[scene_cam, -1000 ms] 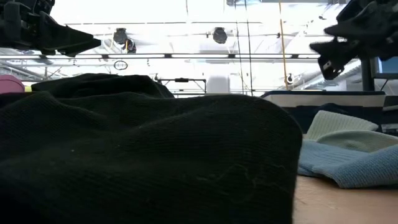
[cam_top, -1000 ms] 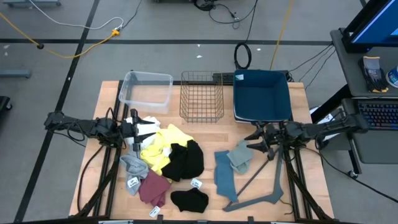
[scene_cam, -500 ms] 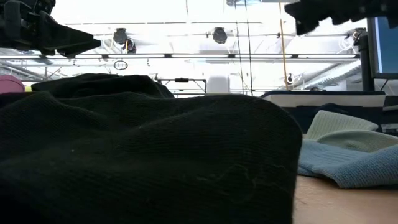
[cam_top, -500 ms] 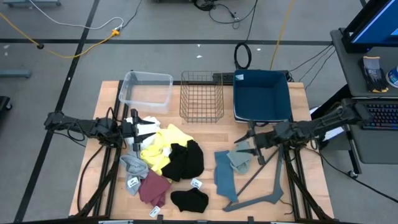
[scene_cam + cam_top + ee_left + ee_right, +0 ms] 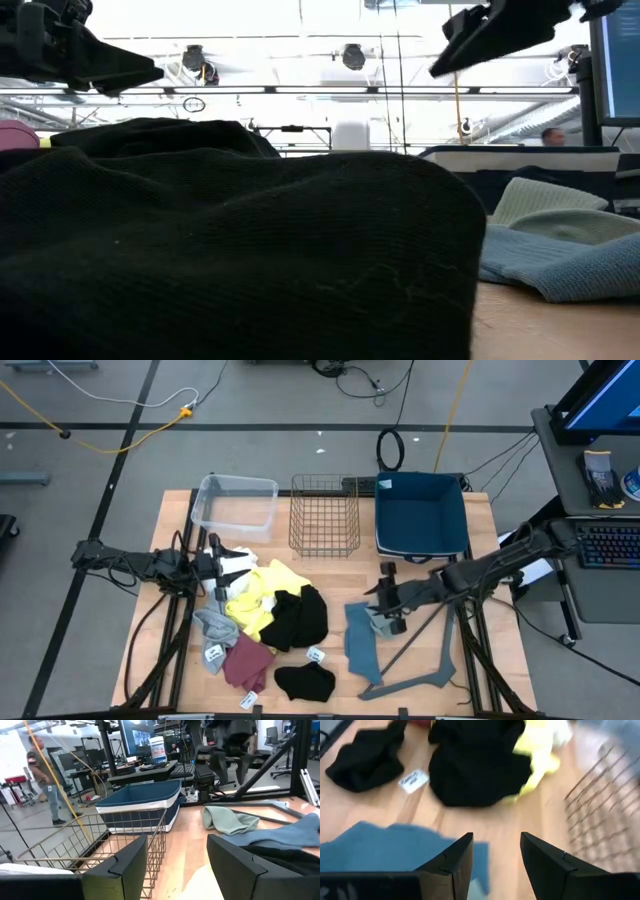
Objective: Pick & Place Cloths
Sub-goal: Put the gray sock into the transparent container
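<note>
Several soft, crumpled cloths (image 5: 275, 615) lie heaped on our wooden table (image 5: 340, 575): yellow, knitted black, maroon and grey pieces, some with white tags. Our right gripper (image 5: 387, 598) hangs with fingers spread and nothing between them, above a pale green cloth (image 5: 383, 617) resting on a flat blue-grey one (image 5: 358, 645). Our left gripper (image 5: 218, 566), also spread and holding nothing, hovers beside the yellow cloth (image 5: 262, 588).

Crumpled cloths (image 5: 285, 618) lie scattered across the table's near half
</note>
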### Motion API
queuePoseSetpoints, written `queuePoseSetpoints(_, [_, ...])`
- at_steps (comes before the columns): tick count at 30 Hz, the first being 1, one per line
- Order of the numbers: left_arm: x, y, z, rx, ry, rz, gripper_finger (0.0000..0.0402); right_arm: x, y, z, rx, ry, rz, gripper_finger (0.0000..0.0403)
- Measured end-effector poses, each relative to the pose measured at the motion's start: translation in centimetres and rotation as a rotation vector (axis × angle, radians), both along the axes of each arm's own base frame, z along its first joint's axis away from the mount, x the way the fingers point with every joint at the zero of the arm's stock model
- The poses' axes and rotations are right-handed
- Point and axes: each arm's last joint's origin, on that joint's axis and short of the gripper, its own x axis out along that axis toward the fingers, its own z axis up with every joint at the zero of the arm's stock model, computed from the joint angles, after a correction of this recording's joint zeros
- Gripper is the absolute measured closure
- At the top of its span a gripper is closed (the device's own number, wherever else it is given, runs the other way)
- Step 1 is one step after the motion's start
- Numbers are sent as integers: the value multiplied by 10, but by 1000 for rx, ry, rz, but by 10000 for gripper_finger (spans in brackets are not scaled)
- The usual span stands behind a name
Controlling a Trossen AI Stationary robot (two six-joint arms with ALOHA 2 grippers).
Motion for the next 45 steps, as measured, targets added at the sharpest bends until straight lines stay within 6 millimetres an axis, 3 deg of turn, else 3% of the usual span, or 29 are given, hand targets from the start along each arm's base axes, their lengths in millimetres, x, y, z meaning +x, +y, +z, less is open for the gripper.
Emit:
queuePoseSetpoints(10, [0, 0, 0, -43, -9, 0, 192, -8, 15, -20, 174, 393, -272, 248])
queuePoseSetpoints(17, [0, 0, 0, -43, -9, 1, 192, -13, 14, -34, 239, 549, -417, 248])
queuePoseSetpoints(31, [0, 0, 0, -46, -9, 1, 192, -21, -2, -42, 332, 601, -757, 248])
queuePoseSetpoints(38, [0, 0, 0, -46, -9, 1, 192, -26, -14, -60, 345, 588, -879, 248])
queuePoseSetpoints(45, [0, 0, 0, -46, -9, 0, 192, -30, -22, -91, 393, 545, -884, 248])
